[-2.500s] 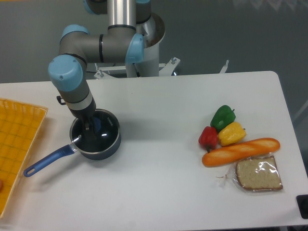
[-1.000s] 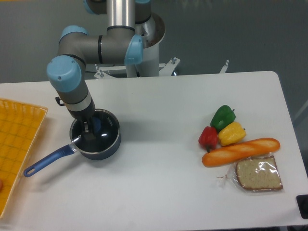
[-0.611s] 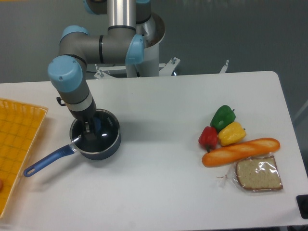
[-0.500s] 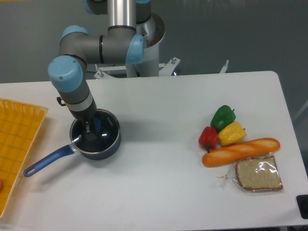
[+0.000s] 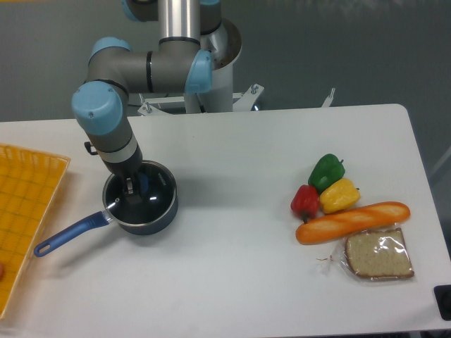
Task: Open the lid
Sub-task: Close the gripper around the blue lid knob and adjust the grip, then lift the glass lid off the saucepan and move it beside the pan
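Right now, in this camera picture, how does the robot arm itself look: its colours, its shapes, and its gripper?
The arm is built of smooth silver-grey metal tubes, joined by rounded joints with light blue caps. A thin black ring marks the horizontal tube. At the wrist a white band meets a black section, and the small dark gripper hangs below it. Its fingers are too small to describe, and no loose cables are visible.

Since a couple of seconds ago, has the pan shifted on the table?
Yes, slightly. The pan has nudged to the right, a little nearer the peppers, and its blue handle swung with it.
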{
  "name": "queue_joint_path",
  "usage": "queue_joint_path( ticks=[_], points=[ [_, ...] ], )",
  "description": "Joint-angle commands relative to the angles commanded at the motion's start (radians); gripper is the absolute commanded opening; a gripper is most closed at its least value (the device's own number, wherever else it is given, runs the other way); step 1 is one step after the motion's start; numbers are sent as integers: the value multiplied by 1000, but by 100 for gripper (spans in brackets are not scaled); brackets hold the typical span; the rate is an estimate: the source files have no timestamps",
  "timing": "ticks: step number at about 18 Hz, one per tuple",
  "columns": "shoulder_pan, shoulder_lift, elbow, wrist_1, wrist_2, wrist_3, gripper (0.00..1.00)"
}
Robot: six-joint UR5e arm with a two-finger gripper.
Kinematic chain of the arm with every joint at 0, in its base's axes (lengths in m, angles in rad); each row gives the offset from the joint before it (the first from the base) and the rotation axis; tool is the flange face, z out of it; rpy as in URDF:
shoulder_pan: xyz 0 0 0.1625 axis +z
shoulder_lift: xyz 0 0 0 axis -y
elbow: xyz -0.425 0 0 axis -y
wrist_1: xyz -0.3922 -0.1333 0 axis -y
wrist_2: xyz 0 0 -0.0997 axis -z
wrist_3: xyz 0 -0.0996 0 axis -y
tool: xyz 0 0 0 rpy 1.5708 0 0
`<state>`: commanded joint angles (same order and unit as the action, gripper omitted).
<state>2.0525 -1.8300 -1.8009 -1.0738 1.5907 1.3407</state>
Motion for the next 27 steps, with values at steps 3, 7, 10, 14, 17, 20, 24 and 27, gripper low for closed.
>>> queue_joint_path(
  ticks=[3, 7, 10, 14, 17, 20, 24, 27],
  points=[
    [2, 2, 0, 0, -2, 0, 67],
    [8, 6, 0, -5, -2, 0, 66],
    [14, 9, 2, -8, 0, 2, 65],
    [29, 26, 21, -50, 0, 2, 64],
    [31, 29, 55, -106, 2, 0, 63],
    [35, 35, 64, -123, 2, -2, 62],
    [55, 41, 72, -129, 2, 0, 61],
    [83, 41, 83, -130, 2, 0, 61]
  ],
)
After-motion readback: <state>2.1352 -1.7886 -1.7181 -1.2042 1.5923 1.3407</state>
